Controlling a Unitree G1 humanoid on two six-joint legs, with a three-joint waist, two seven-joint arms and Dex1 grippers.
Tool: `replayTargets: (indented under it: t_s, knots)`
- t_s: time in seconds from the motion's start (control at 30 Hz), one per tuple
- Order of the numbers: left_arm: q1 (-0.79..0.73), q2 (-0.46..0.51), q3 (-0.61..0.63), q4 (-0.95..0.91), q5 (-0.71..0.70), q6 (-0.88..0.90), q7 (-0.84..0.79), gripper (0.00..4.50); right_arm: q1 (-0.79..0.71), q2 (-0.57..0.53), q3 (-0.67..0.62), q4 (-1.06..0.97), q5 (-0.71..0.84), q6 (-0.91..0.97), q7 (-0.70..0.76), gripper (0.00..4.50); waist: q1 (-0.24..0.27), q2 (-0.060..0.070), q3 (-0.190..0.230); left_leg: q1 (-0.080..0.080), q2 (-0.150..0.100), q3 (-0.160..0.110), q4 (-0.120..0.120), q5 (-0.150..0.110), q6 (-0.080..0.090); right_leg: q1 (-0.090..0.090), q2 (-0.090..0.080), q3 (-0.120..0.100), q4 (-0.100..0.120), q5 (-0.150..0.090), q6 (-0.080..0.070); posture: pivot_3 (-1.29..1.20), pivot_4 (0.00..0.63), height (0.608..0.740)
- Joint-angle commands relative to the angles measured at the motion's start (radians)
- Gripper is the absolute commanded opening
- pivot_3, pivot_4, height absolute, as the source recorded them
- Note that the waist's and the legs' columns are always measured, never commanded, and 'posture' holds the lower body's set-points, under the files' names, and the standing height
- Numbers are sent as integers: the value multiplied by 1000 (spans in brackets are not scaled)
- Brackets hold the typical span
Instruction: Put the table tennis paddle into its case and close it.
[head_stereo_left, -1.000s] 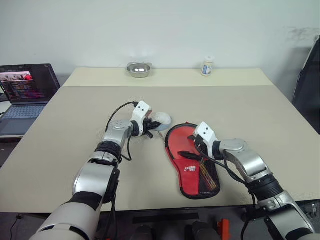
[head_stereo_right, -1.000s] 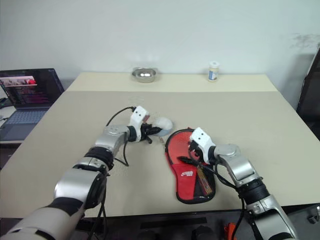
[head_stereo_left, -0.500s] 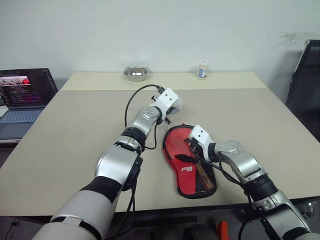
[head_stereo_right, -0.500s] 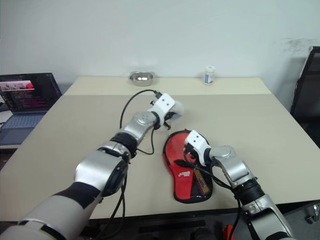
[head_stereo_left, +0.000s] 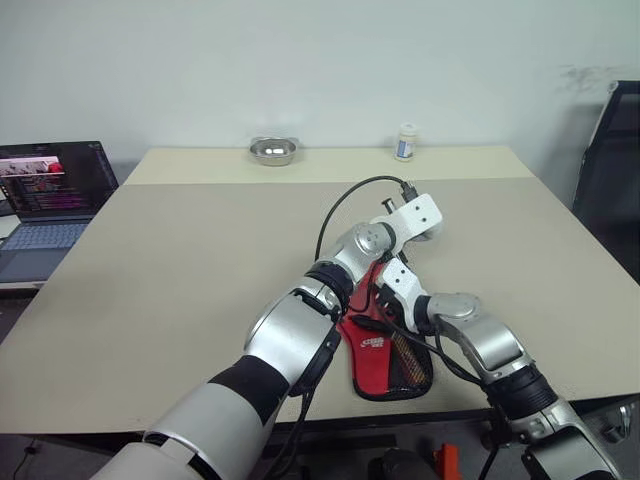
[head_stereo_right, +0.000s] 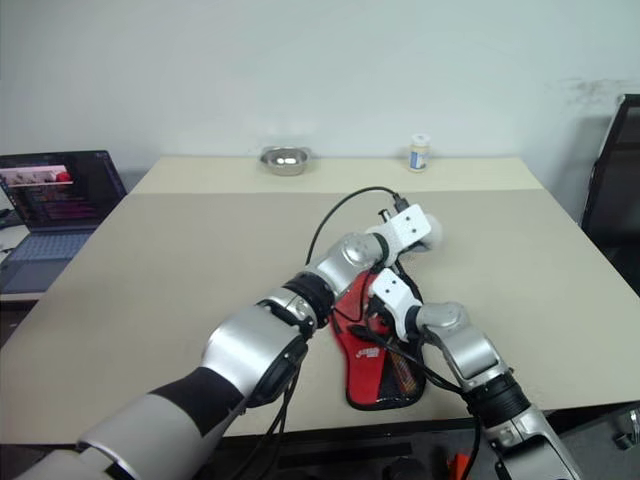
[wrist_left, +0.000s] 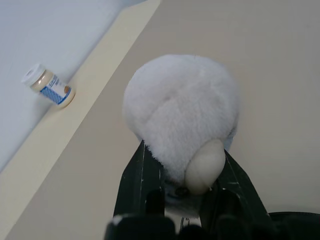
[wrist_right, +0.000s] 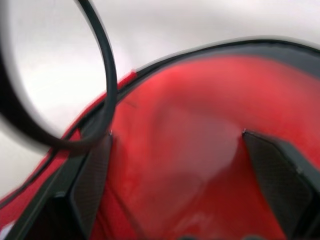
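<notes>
Counter (head_stereo_left: 180, 260): a wide beige counter with a paler strip along its far edge, on which everything is carried.
Laptop (head_stereo_left: 50, 190): an open dark laptop with a lit screen is seen far off to the left claw's left, beside the counter's left edge.
Case (head_stereo_left: 385, 355): the paddle-shaped soft case, red with a white logo, black rim and mesh pocket, is laid flat on the counter directly under the right claw; its round end is passed over by the left arm.
Paddle: it cannot be told from these views whether the table tennis paddle is inside the case.
Left claw (wrist_left: 182, 165): its black fingers are closed around a fluffy white ball-shaped plush (wrist_left: 182, 112), held above the counter just beyond the right claw.
Right claw (wrist_right: 180, 185): its two black fingers are spread wide, set down over the case's red fabric, gripping nothing.
Bowl (head_stereo_left: 273, 150): a small round steel bowl is set well beyond both claws on the far strip.
Bottle (head_stereo_left: 405, 142): a small white-capped bottle with a blue label is stood well beyond the left claw.
</notes>
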Motion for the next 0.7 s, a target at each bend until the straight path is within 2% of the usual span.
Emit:
replayTargets:
  t_s: [0.03, 0.17, 0.63, 0.7]
  knots:
    - [-6, -69, -17, -42, 7, -63, -44, 523, 72, 16, 113, 88, -38, 109, 9, 4500, 0, 1, -1, 0, 0, 0, 0, 0, 0, 0, 0, 0, 0, 0, 0, 0, 150, 740]
    - [21, -112, -14, -47, -7, -73, -121, 523, 70, 22, 112, 94, -43, 105, 10, 4500, 0, 3, -9, 0, 0, 0, -1, 0, 0, 1, 0, -1, -2, 0, 1, 0, 150, 740]
    - [47, -135, 36, -57, -54, -61, -301, 523, 47, 37, 95, 140, -63, 79, 15, 4500, 0, 4, -15, 0, 0, -1, -1, -1, 0, 1, 0, -2, -3, -1, 1, 0, 150, 740]
    - [48, -133, 39, -58, -57, -60, -329, 1248, 45, 38, 92, 144, -66, 74, 16, 4500, 0, 4, -15, 0, 0, -1, -1, -1, 0, 1, 0, -1, -3, -1, 1, 0, 150, 740]
